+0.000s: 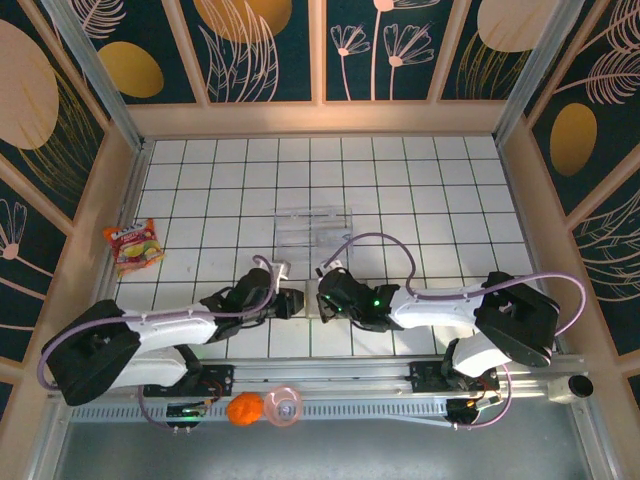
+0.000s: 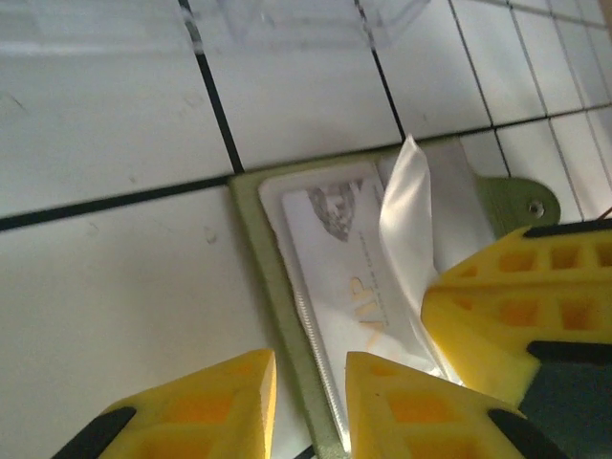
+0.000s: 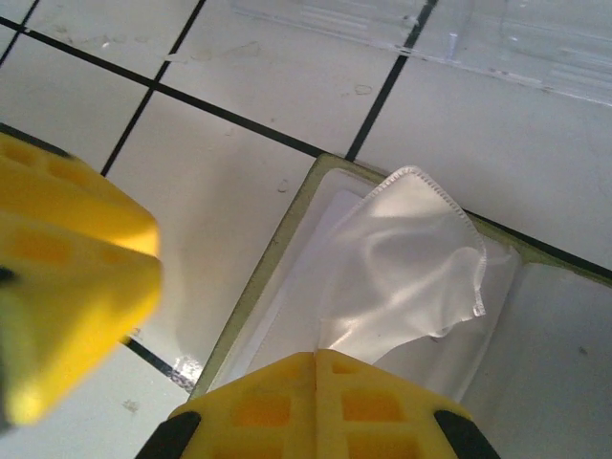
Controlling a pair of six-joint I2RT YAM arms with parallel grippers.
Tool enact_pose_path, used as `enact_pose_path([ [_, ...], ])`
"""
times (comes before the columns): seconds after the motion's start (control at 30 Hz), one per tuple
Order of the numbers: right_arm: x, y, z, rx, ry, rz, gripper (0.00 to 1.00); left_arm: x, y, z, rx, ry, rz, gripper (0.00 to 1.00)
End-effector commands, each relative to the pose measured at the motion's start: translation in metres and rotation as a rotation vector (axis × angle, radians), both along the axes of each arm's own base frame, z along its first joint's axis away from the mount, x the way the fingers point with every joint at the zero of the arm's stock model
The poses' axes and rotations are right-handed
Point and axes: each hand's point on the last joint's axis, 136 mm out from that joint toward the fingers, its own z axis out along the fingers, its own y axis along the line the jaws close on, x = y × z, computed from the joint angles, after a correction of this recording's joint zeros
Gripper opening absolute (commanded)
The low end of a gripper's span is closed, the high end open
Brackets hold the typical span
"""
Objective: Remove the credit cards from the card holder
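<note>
1. Your right gripper has its fingers pressed together on the pocket flap, holding it up from the card holder, which lies midway along the table's near edge.
2. Your left gripper is spread, straddling the holder's edge.
3. The credit card runs lengthwise toward the left fingers, so that arm looks nearer.

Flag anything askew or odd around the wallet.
On the open olive-green bifold wallet, a translucent plastic sleeve flap stands crumpled and upright instead of lying flat over the pale grey-white card. It is pinched by the shut right gripper. Nothing else there looks odd.
</note>
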Motion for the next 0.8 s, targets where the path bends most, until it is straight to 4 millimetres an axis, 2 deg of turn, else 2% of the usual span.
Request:
enact_pose_path([
  [0.0, 0.001, 0.005, 0.007, 0.059, -0.002, -0.011, 0.02, 0.007, -0.012, 0.007, -0.022, -0.008, 0.007, 0.23],
  [0.1, 0.000, 0.006, 0.008, 0.070, 0.005, -0.007, 0.05, 0.006, -0.015, 0.001, -0.009, 0.006, 0.002, 0.23],
  [0.17, 0.000, 0.006, 0.013, 0.082, 0.003, -0.010, 0.17, 0.005, -0.023, 0.002, -0.021, 0.005, -0.025, 0.26],
  [0.3, 0.002, -0.003, 0.027, 0.106, -0.023, -0.040, 0.40, 0.001, -0.036, 0.005, -0.023, 0.003, -0.065, 0.27],
  [0.4, 0.003, -0.017, 0.039, 0.122, -0.045, -0.086, 0.43, 0.000, -0.041, 0.011, -0.026, 0.000, -0.077, 0.27],
  [0.57, 0.007, -0.052, 0.052, 0.142, -0.073, -0.204, 0.43, -0.006, -0.056, 0.026, -0.057, 0.000, -0.126, 0.29],
  [0.77, 0.007, -0.090, 0.056, 0.162, -0.073, -0.314, 0.42, -0.019, -0.101, 0.024, -0.093, 0.038, -0.251, 0.27],
])
